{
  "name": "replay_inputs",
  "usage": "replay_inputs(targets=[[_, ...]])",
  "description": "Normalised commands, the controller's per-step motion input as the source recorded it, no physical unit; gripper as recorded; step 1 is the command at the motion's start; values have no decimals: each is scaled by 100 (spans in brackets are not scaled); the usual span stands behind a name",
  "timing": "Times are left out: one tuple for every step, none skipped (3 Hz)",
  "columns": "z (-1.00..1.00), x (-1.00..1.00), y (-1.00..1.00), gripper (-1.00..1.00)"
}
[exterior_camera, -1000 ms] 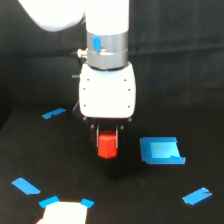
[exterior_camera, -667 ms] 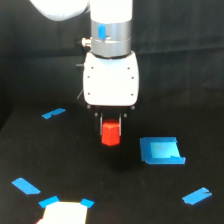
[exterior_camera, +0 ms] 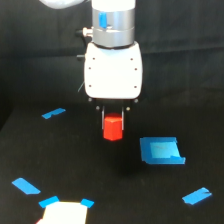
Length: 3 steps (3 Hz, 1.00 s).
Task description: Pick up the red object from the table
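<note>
The red object [exterior_camera: 113,128], a small red-orange block, hangs in the air below the white arm head, well above the black table [exterior_camera: 100,190]. My gripper [exterior_camera: 113,124] is shut on it, its dark fingers clasping the block's upper sides. The block's lower half shows free beneath the fingers. A faint shadow lies on the table under it.
A flat blue square piece [exterior_camera: 161,150] lies on the table to the exterior view's right of the block. Blue tape bits sit at the left [exterior_camera: 53,113], lower left [exterior_camera: 26,185] and lower right [exterior_camera: 196,196]. A white sheet with blue tape [exterior_camera: 64,210] lies at the bottom edge.
The arm has risen with the red object held in the gripper, lifting the block further off the table. The blue piece and tape bits stayed put.
</note>
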Motion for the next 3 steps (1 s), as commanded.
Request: replay_inputs(targets=[[71,38,-51,-100],[100,-37,-9,-100],[15,-32,-20,-100]])
